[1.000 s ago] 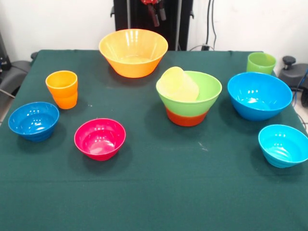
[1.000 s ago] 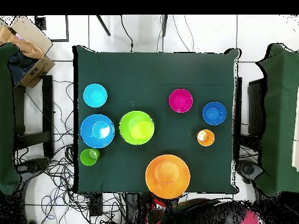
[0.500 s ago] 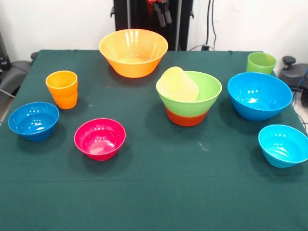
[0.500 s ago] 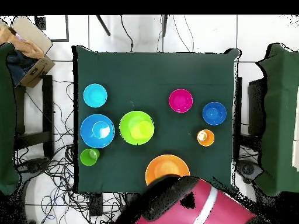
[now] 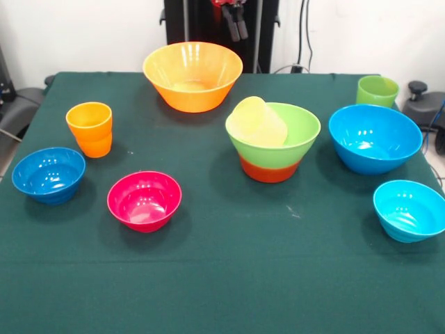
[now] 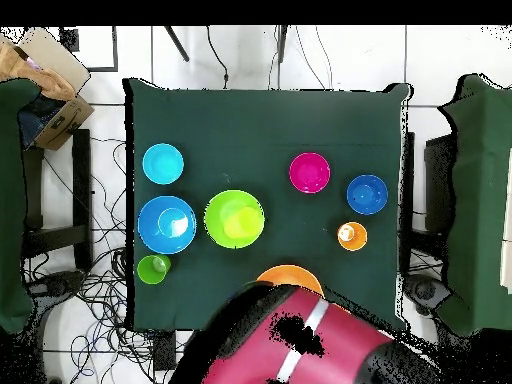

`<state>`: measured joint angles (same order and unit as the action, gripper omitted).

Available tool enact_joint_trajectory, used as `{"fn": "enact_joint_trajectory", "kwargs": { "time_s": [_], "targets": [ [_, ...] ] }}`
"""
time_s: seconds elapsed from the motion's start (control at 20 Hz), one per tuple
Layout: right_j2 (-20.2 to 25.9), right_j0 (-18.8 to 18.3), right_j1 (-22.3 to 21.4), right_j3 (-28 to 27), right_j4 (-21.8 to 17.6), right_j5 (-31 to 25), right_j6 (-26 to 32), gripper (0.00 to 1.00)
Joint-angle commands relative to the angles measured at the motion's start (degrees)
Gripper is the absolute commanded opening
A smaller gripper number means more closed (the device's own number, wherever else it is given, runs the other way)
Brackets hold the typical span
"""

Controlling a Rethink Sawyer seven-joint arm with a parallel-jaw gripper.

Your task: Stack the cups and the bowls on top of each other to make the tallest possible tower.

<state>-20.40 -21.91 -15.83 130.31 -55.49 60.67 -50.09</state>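
Observation:
The tower stands mid-table: the light green bowl [image 5: 292,139] nested in the orange-red bowl [image 5: 270,170], with the pale yellow cup [image 5: 259,122] lying tilted inside. My gripper [image 5: 236,17] shows only at the top edge, behind the big yellow-orange bowl [image 5: 192,75] and about level with its rim. The orange cup [image 5: 90,129], small dark blue bowl [image 5: 48,174] and magenta bowl [image 5: 144,200] stand left. The light green cup [image 5: 377,91], big blue bowl [image 5: 374,138] and small cyan bowl [image 5: 409,209] stand right. In the overhead view my red arm [image 6: 300,345] covers most of the yellow-orange bowl [image 6: 290,274].
A dark green cloth [image 5: 222,278] covers the table. The black pedestal [image 5: 195,21] stands behind the far edge. In the overhead view other green-clothed tables flank the table and a cardboard box [image 6: 45,85] sits at the upper left.
In the overhead view my arm has swung in over the table's robot-side edge and now covers most of the yellow-orange bowl. The cups and bowls have not moved.

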Motion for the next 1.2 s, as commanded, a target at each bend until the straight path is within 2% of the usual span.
{"fn": "enact_joint_trajectory", "kwargs": {
  "time_s": [0.05,0.55,0.85,1.05,1.2],
  "targets": [
    [1.1,2.9,8.7,-8.6,3.7,2.8,1.8,1.00],
    [-3.0,8.0,13.2,-9.6,9.0,11.4,1.2,1.00],
    [-4.9,11.1,15.2,-10.5,11.5,13.3,-0.9,1.00],
    [-6.5,15.4,16.2,-11.0,14.5,6.6,-3.9,1.00],
    [-8.1,19.5,16.3,-10.3,18.4,3.2,-4.2,1.00]
  ]
}}
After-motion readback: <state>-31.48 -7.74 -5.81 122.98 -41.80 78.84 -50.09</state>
